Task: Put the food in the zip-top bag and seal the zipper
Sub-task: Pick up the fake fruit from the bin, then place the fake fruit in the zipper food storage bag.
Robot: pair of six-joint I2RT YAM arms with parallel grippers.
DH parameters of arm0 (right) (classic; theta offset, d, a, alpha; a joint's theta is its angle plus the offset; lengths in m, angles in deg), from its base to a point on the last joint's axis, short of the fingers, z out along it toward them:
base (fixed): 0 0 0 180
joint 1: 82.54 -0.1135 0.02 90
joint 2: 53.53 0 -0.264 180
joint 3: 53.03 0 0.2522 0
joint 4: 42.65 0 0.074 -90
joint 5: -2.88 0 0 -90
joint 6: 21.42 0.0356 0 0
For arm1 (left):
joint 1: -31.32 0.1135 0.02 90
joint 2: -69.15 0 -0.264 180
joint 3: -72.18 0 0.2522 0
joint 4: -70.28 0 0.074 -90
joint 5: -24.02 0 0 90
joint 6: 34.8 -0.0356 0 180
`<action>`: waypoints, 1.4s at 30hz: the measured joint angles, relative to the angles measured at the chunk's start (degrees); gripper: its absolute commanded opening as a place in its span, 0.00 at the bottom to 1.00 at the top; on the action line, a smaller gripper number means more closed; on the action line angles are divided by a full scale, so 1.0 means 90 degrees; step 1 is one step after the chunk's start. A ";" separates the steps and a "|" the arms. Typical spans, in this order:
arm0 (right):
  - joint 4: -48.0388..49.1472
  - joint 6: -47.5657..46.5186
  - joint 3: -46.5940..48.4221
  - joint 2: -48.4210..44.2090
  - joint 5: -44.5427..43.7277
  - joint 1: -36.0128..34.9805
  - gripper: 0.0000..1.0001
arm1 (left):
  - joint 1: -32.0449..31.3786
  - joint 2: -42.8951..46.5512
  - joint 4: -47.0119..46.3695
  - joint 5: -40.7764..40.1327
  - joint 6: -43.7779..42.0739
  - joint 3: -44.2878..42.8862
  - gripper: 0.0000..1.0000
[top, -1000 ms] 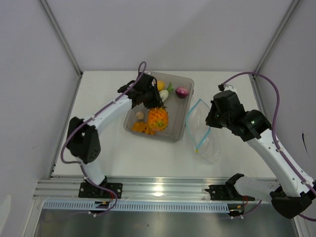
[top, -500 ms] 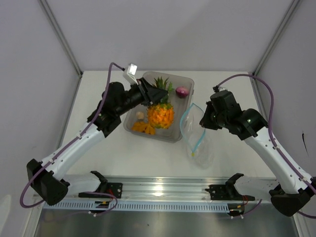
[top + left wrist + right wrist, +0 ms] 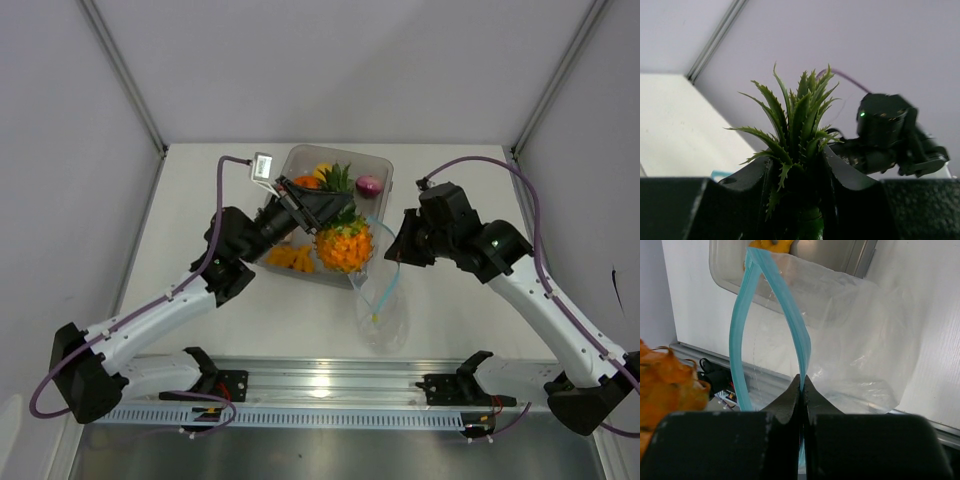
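My left gripper (image 3: 335, 207) is shut on the green leafy top (image 3: 800, 115) of a knobbly orange toy fruit (image 3: 344, 246) and holds it in the air, over the tray's right edge and right beside the bag's mouth. My right gripper (image 3: 398, 250) is shut on the light blue zipper (image 3: 742, 330) of the clear zip-top bag (image 3: 380, 305) and holds the mouth up and open, with the bag hanging down to the table. The orange fruit also shows at the left edge of the right wrist view (image 3: 665, 390).
The clear grey tray (image 3: 372, 160) stands at the back centre. It holds a purple onion (image 3: 369, 185), a yellow lemon (image 3: 323, 172), an orange tomato (image 3: 307, 182) and small orange bits (image 3: 290, 257). An aluminium rail (image 3: 330, 380) runs along the near edge.
My left arm has lifted the orange fruit out of the tray and carried it right to the bag's mouth. My right gripper has pulled the bag left.
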 measured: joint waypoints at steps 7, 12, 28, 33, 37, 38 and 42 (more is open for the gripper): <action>0.0027 0.0051 -0.0019 0.0034 0.0119 -0.0051 0.00 | -0.0107 0.0032 -0.0690 -0.0066 0.0153 -0.0027 0.01; 0.0138 0.0153 -0.0019 0.0034 0.0325 -0.0056 0.00 | -0.0170 -0.0214 -0.1739 0.0039 0.0527 0.0092 0.01; 0.0512 0.0850 -0.0238 -0.0398 0.1343 0.0270 0.00 | -0.0121 -0.1180 -0.4452 0.0483 0.1025 0.1353 0.00; 0.0624 0.1124 -0.0454 -0.0512 0.1627 0.0440 0.00 | -0.0083 -0.1098 -0.4503 0.0376 0.0624 0.1583 0.01; 0.0821 0.1282 -0.0520 -0.0512 0.1812 0.0471 0.00 | -0.0085 -0.0971 -0.4335 0.0197 0.0056 0.1671 0.01; 0.0833 0.1299 -0.0520 -0.0520 0.1819 0.0471 0.00 | -0.0090 -0.0940 -0.4240 0.0134 -0.0068 0.1671 0.01; 0.0901 0.1416 -0.0522 -0.0515 0.1914 0.0522 0.00 | -0.0221 -0.0680 -0.3903 -0.0129 -0.0750 0.1671 0.01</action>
